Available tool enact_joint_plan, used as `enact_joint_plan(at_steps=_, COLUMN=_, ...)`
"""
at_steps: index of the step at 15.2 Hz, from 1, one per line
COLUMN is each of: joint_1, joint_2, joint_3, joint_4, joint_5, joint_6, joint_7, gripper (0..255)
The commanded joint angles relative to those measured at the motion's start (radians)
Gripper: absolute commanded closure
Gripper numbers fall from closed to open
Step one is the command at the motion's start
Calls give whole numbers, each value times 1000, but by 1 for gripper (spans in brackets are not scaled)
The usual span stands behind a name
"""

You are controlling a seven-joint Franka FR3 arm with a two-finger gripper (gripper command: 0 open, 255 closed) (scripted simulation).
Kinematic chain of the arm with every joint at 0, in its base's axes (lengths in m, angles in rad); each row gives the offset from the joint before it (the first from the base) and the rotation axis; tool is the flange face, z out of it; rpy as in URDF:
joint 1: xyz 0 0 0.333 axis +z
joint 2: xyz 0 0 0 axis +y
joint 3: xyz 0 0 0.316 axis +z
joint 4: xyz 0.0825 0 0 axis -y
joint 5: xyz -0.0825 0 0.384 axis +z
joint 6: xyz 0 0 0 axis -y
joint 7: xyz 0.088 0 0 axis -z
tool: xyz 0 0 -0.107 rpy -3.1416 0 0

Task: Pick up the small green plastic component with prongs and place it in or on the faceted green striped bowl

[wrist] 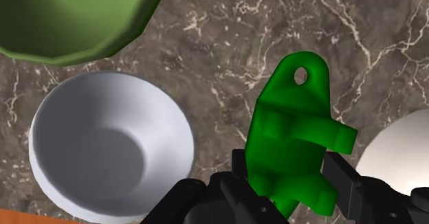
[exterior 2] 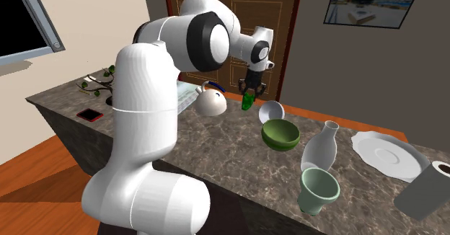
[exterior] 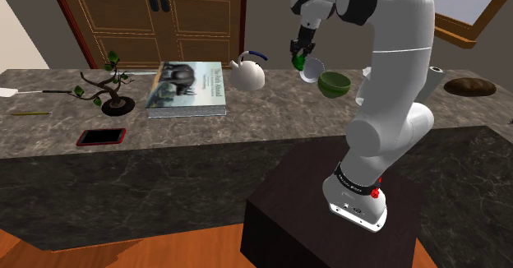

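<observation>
We log the gripper [exterior: 300, 57] [exterior 2: 249, 96] [wrist: 292, 178] clamped on the green pronged component [exterior: 299, 62] [exterior 2: 247, 101] [wrist: 292, 130], with a black finger pressing each side. The part hangs in the air above the marble counter [exterior: 247, 118] [exterior 2: 216, 136] [wrist: 227, 37] and touches nothing else. Its tab with the hole points away from the hand.

We judge it is carried high so that it passes over the rims on the way to the faceted green bowl [exterior: 335, 83] [exterior 2: 280, 135] [wrist: 117, 30]. It is not yet over that bowl; it sits near it, off to one side.

Containers, all placed from the green bowl:
- The green bowl itself is upright and empty.
- A white bowl [exterior: 310, 71] [exterior 2: 270, 112] [wrist: 75, 113] stands just beside it, on the gripper's side. It is empty and sits almost under the part, so a drop now risks the wrong dish.
- A white teapot [exterior: 247, 75] [exterior 2: 210, 102] stands farther from the green bowl, beyond the gripper.
- A white bottle [exterior 2: 321, 147] and a pale green cup [exterior 2: 318, 190] are near it on the opposite side. The cup looks empty; we cannot see inside the bottle.

We judge the next move is a short shift over the green bowl, then release.
</observation>
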State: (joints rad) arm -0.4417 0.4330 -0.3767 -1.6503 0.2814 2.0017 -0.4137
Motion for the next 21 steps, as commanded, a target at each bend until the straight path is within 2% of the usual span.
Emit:
enact_joint_plan(at_steps=1, joint_1=1, joint_2=-13, joint_3=-3, joint_4=12, joint_5=-7, joint_6=-24, joint_7=6, gripper=255)
enact_joint_plan(at_steps=5, joint_1=2, joint_2=-29, joint_3=-7, joint_4=40, joint_5=-16, joint_6=-66, joint_7=15, gripper=255)
enact_joint_plan(at_steps=6, joint_1=-7, joint_2=-45, joint_3=-14, joint_4=16, joint_5=-19, joint_6=-59, joint_7=-4, gripper=255)
enact_joint_plan(at_steps=13, joint_1=-77, joint_2=-133, joint_3=-68, joint_4=-112, joint_5=-42, joint_6=-32, joint_7=-135, gripper=255)
enact_joint_plan(at_steps=21, joint_1=-177, joint_2=-181, joint_3=-135, joint_4=-181, joint_5=-59, joint_6=-29, joint_7=-302, gripper=255)
